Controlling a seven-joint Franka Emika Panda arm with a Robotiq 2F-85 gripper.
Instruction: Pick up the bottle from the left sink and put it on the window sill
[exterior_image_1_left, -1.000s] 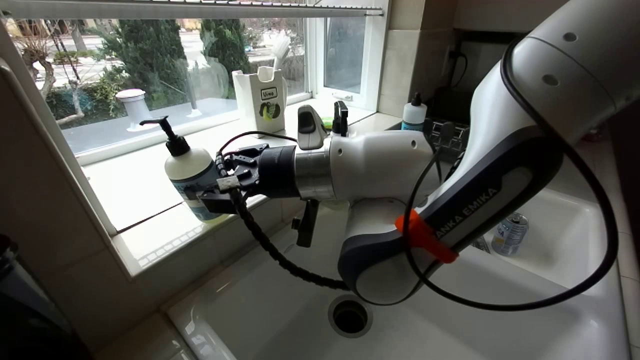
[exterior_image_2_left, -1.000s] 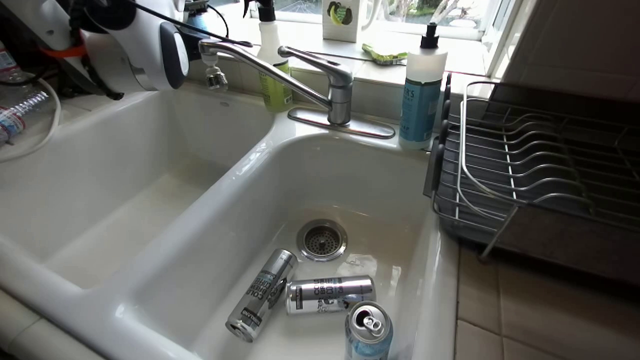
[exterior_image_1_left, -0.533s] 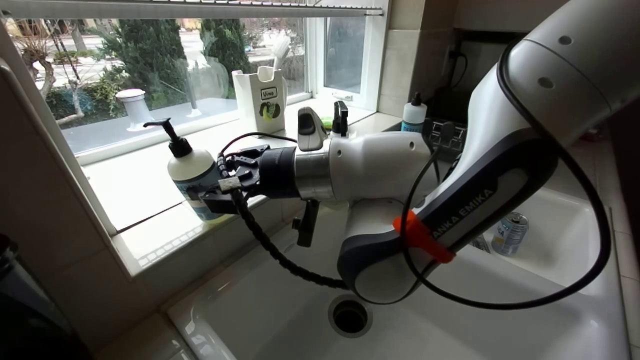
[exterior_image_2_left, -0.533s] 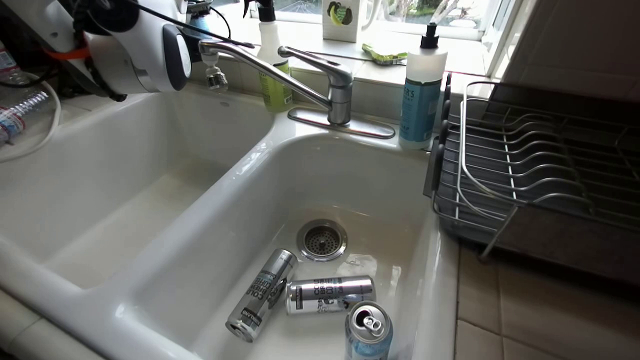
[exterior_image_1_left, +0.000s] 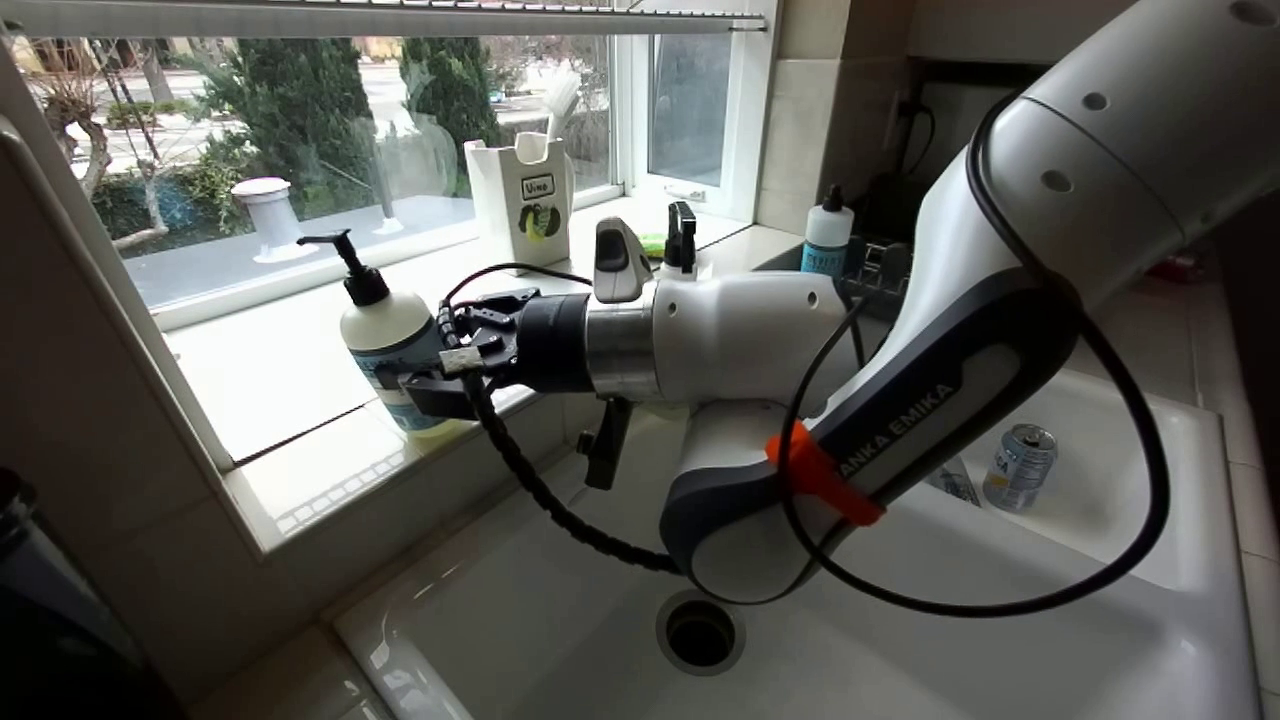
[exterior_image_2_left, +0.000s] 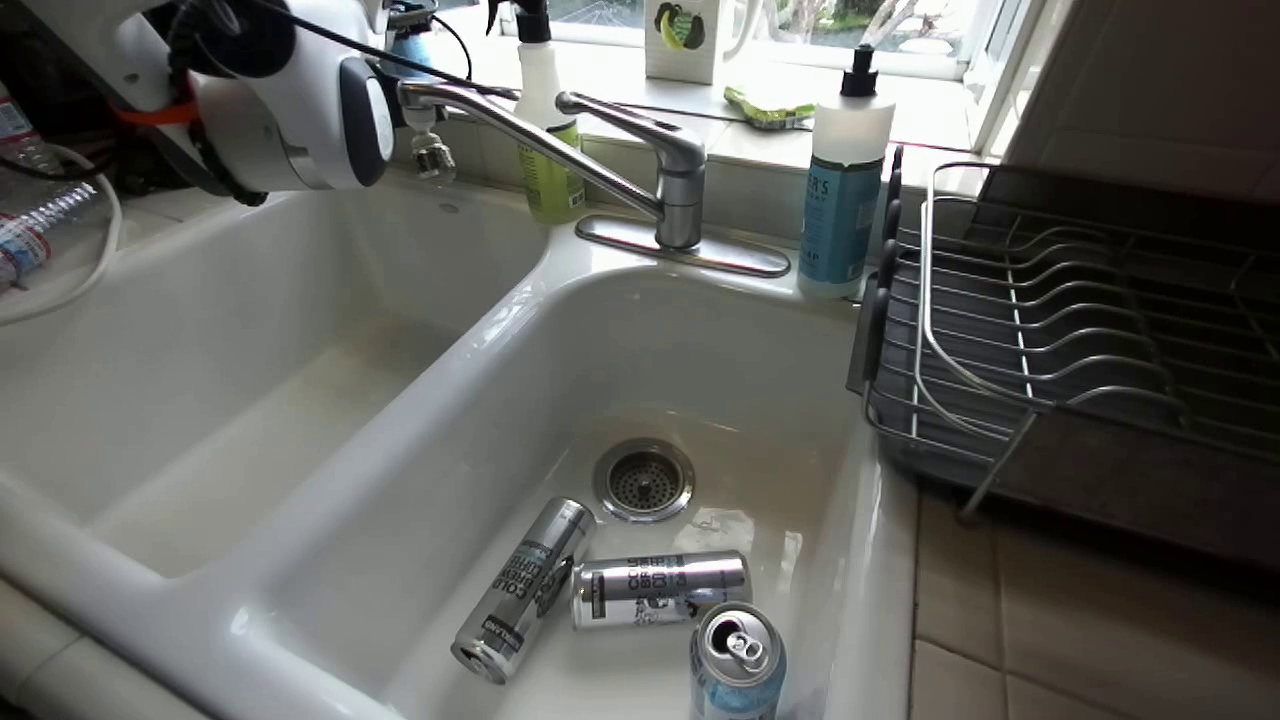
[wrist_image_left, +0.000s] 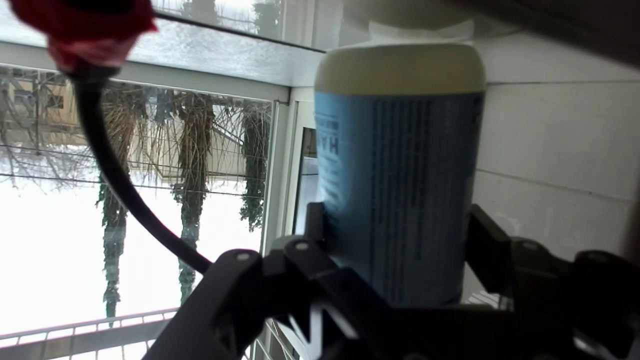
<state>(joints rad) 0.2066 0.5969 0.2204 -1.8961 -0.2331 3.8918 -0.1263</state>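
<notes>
- Far left, under the window (exterior_image_1_left: 330, 130) in an exterior view: sill (exterior_image_1_left: 270, 360), pale and glossy.
- At the sill's front edge: bottle (exterior_image_1_left: 388, 322), black pump uppermost, top leaning a little left in that view. Whether its base meets the sill, cannot tell.
- Just right of it: gripper (wrist_image_left: 398, 229), pointing left. Fingers (wrist_image_left: 492, 250) hold the bottle, one against each side of its blue-labelled body in the wrist view; base toward the top of that frame.
- Behind the gripper, farther along the sill: white jug (exterior_image_1_left: 523, 205), fruit picture on its front.
- Below: left sink (exterior_image_1_left: 530, 650), its round drain (exterior_image_1_left: 702, 635) dark. Arm (exterior_image_1_left: 740, 335) above, with an orange strap (exterior_image_1_left: 825, 477).
- Left edge of an exterior view: clear bottle (exterior_image_2_left: 45, 205), cut off by the frame.
- Farther right: spray bottle (exterior_image_2_left: 552, 185), yellow-green, at the back of the left sink.
- Next: faucet (exterior_image_2_left: 682, 205), its spout reaching left over the left sink.
- Before the faucet: small basin (exterior_image_2_left: 660, 330). Three cans (exterior_image_2_left: 660, 590) inside, two lying on their sides, one upright; strainer (exterior_image_2_left: 643, 482) beyond them.
- On the sill behind: something green (exterior_image_2_left: 770, 110), too unclear to name.
- Right of the faucet: pump bottle (exterior_image_2_left: 842, 225), upright, blue label.
- Far right: dish rack (exterior_image_2_left: 1040, 320), metal wires over a dark tray.
</notes>
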